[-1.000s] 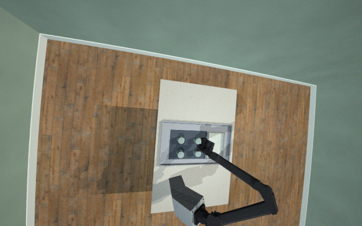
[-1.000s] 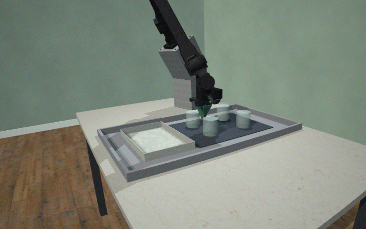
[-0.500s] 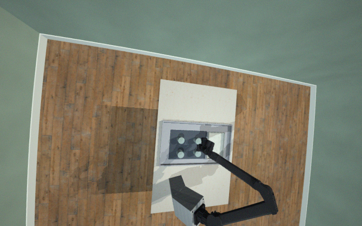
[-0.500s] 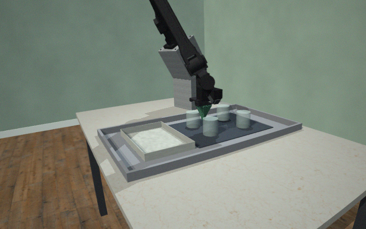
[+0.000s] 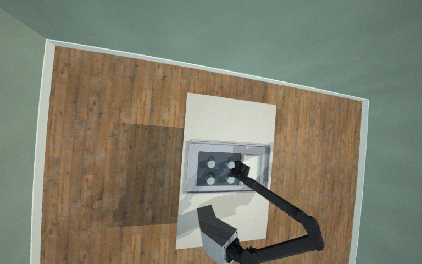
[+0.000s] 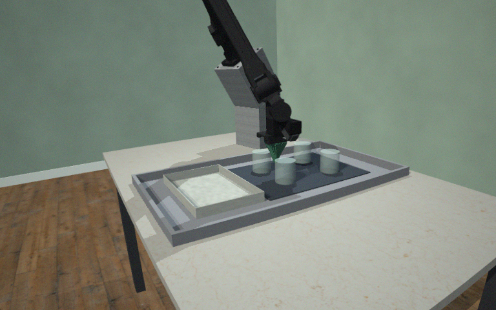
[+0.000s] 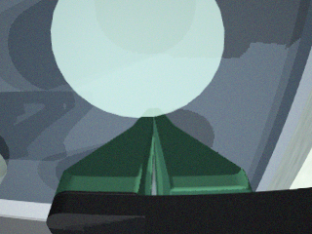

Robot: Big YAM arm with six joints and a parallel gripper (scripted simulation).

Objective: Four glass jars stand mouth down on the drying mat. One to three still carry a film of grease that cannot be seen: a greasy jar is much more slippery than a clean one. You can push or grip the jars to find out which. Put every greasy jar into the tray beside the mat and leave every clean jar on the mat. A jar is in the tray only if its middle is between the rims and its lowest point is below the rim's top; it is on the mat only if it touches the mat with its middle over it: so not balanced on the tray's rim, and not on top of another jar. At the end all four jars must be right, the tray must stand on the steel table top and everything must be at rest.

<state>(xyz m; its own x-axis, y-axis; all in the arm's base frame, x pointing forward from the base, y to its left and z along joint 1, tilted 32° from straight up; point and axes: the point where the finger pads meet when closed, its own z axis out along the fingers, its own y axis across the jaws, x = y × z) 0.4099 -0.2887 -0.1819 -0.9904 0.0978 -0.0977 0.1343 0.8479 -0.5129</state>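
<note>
Closed gripper (image 5: pixel 233 168) (image 6: pixel 275 159) (image 7: pixel 153 118) among four upright jars.

Green fingertips met, nothing between; tips at the near jar's (image 6: pixel 285 170) (image 7: pixel 137 54) edge, contact unclear. All four jars stood on the dark mat (image 5: pixel 220 168) (image 6: pixel 310 183), beside the pale tray (image 5: pixel 251 154) (image 6: pixel 230 208), apart from one another.

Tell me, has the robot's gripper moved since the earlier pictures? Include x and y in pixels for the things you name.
No, I see no shift: in the exterior view, the gripper (image 5: pixel 234 169) (image 6: pixel 274 159) (image 7: pixel 153 118) sits at the same spot relative to the grey post (image 5: pixel 214 245) (image 6: pixel 247 126).
</note>
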